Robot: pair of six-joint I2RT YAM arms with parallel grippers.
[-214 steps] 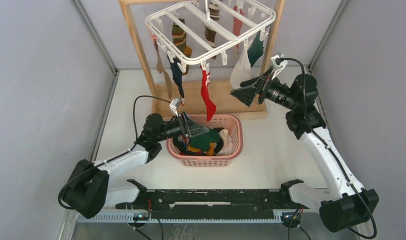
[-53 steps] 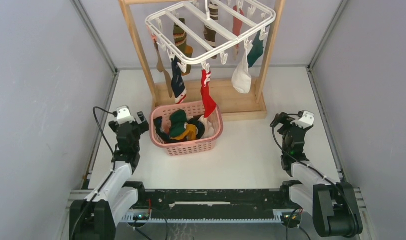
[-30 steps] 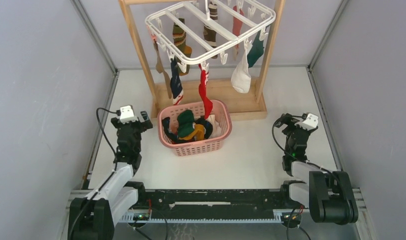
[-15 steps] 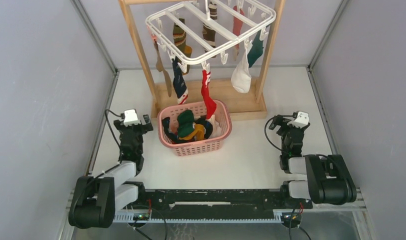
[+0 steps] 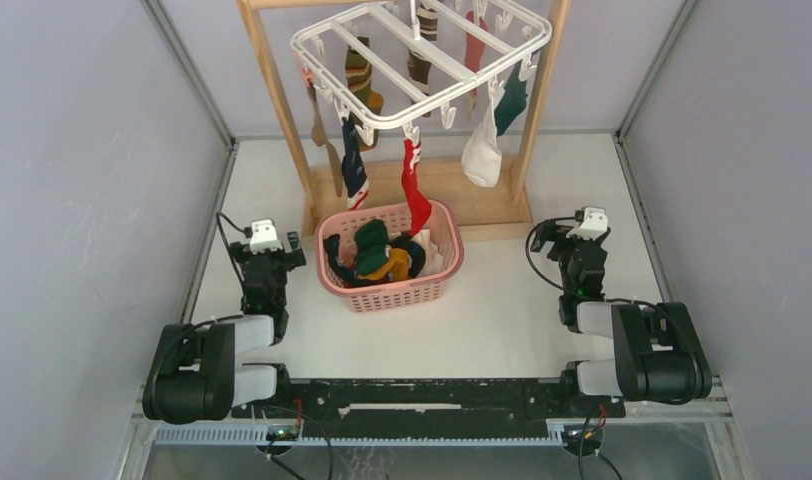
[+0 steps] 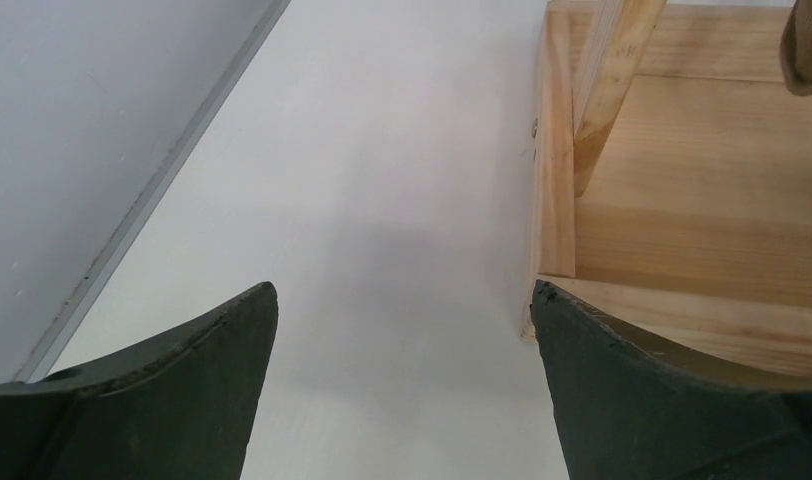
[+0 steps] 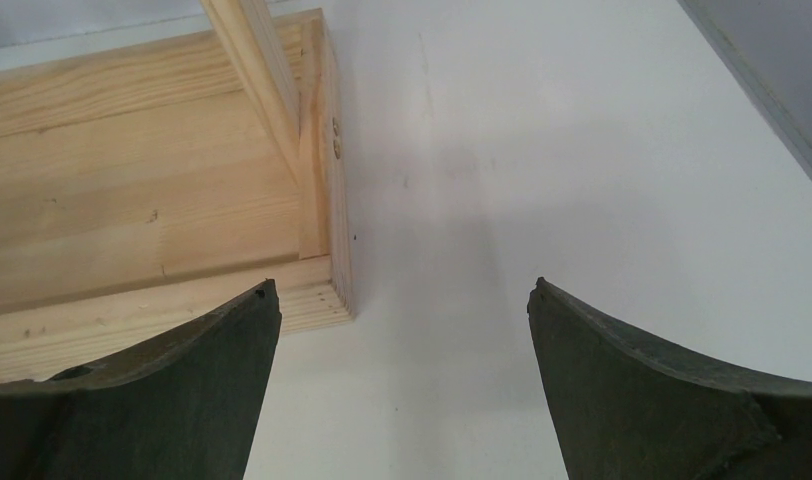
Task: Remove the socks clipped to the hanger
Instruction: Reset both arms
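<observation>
Socks (image 5: 414,190) hang clipped to the white hanger (image 5: 432,108), upper centre of frame; we see left gripper (image 6: 402,300) and right gripper (image 7: 402,295) spread wide, holding nothing

The white table (image 5: 522,310) has a pink basket (image 5: 387,297) sitting on it, near the middle. Just behind the basket, a wooden rack (image 5: 482,205) stands on its flat base, toward the back of the table.

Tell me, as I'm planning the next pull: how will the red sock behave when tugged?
Probably floppy: the red sock hangs limp and bent from its clip. Tugging may swing the hanger, which itself dangles from the rack.
</observation>
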